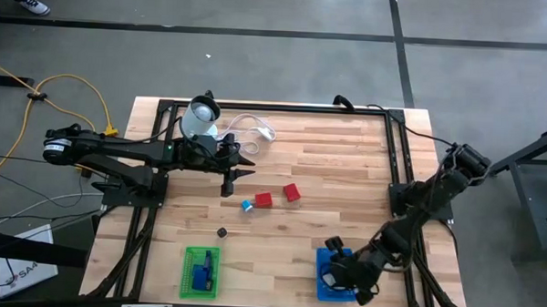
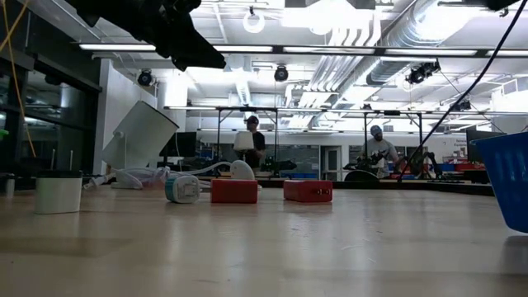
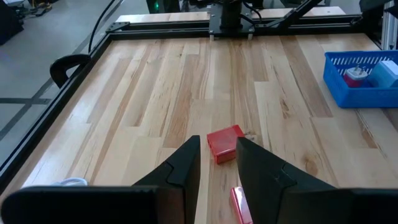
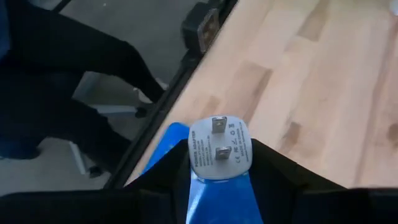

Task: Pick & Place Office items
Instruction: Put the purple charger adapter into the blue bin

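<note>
1. You have a white cord on the pale wooden table (image 1: 346, 174) toward its far edge.
2. Your right gripper (image 4: 219, 163), over the blue basket (image 1: 326, 281) at the near edge, clamps a white plug adapter (image 4: 219, 148); its print reads POWER ADAPTER.
3. Your left gripper (image 3: 217, 160), fingers nearly together and empty, hangs above two red blocks (image 1: 277, 196).

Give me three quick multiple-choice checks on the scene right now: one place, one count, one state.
1. The right gripper hangs over: A the table's middle, B the blue basket, C the floor.
2. Red blocks on the table: A one, B two, C four.
3. The right gripper is: A open, B shut on nothing, C shut on the white plug.
Key: B, blue plastic shows right beneath it; B, two lie mid-table; C, the plug's prongs stick out between its fingers.
</note>
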You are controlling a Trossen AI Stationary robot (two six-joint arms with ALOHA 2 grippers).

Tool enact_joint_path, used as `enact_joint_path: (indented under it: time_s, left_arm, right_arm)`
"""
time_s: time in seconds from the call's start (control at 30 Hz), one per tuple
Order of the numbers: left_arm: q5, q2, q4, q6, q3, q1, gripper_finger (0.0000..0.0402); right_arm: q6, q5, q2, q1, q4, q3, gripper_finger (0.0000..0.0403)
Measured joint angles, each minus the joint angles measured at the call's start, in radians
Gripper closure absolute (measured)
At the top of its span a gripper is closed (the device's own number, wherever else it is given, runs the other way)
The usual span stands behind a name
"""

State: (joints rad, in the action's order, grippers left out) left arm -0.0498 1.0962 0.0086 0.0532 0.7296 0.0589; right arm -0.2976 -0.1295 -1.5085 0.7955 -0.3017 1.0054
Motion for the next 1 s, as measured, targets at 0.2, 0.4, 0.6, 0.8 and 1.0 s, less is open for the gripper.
enact_joint_path:
  time_s: [0.2,0.4,0.6,0.8,1.0]
  left_arm:
    - [0.0,0.0,0.0,0.0,0.0,0.0,0.0304]
    - [0.0,0.0,0.0,0.0,0.0,0.0,0.0304]
    - [0.0,0.0,0.0,0.0,0.0,0.0,0.0304]
    - [0.0,0.0,0.0,0.0,0.0,0.0,0.0304]
    - [0.0,0.0,0.0,0.0,0.0,0.0,0.0304]
  right_arm:
    - [-0.031,-0.003,0.0,0.023,-0.015,0.0,0.0275]
    - [-0.044,-0.007,0.0,0.018,-0.038,0.0,0.0276]
    - [-0.097,-0.028,0.0,-0.011,-0.107,0.0,0.0276]
    - [-0.171,-0.123,0.0,-0.044,-0.205,0.0,0.0276]
    - [-0.204,-0.153,-0.001,-0.066,-0.222,0.0,0.0277]
